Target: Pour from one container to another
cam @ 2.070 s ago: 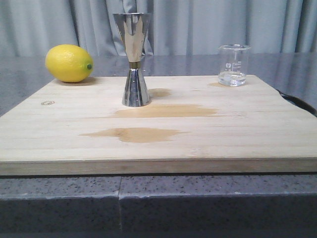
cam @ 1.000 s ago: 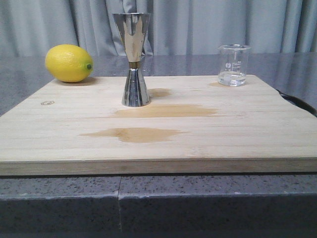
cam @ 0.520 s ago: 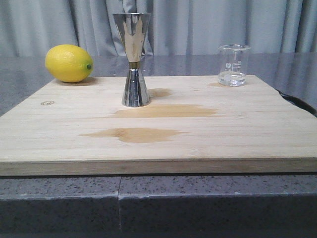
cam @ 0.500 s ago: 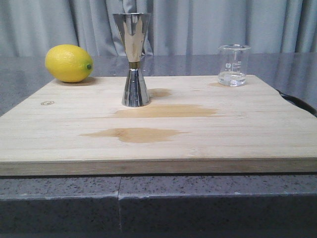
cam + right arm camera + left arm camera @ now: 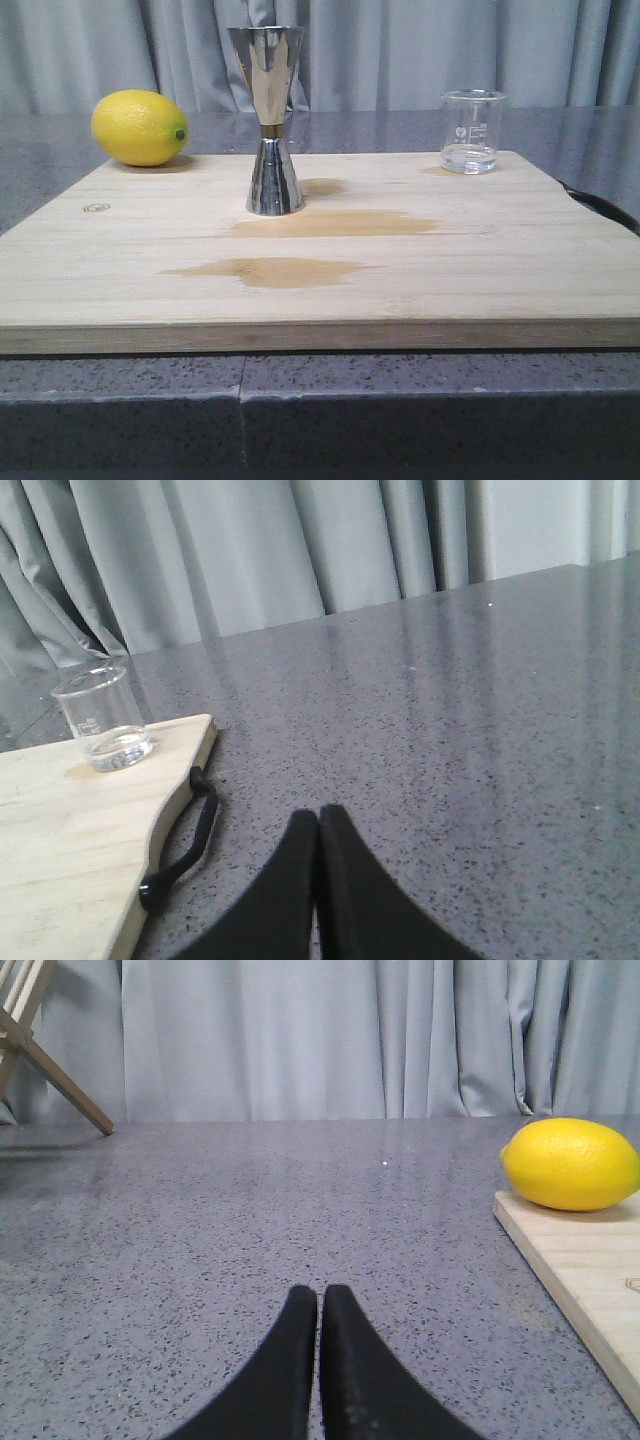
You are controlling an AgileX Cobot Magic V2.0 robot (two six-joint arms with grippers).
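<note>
A small clear glass beaker (image 5: pixel 471 131) with white marks stands upright at the far right corner of the wooden board (image 5: pixel 320 290), a little clear liquid in its bottom; it also shows in the right wrist view (image 5: pixel 103 720). The tall steel jigger (image 5: pixel 270 120) stands upright left of the board's middle. My left gripper (image 5: pixel 320 1295) is shut and empty over the grey counter, left of the board. My right gripper (image 5: pixel 319 818) is shut and empty over the counter, right of the board. Neither gripper appears in the front view.
A yellow lemon (image 5: pixel 139 127) lies at the board's far left corner, also in the left wrist view (image 5: pixel 571 1163). Brownish wet stains (image 5: pixel 280 270) mark the board. A black strap handle (image 5: pixel 185 842) hangs off the board's right edge. Grey curtains close the back. A wooden frame leg (image 5: pixel 55 1070) stands far left.
</note>
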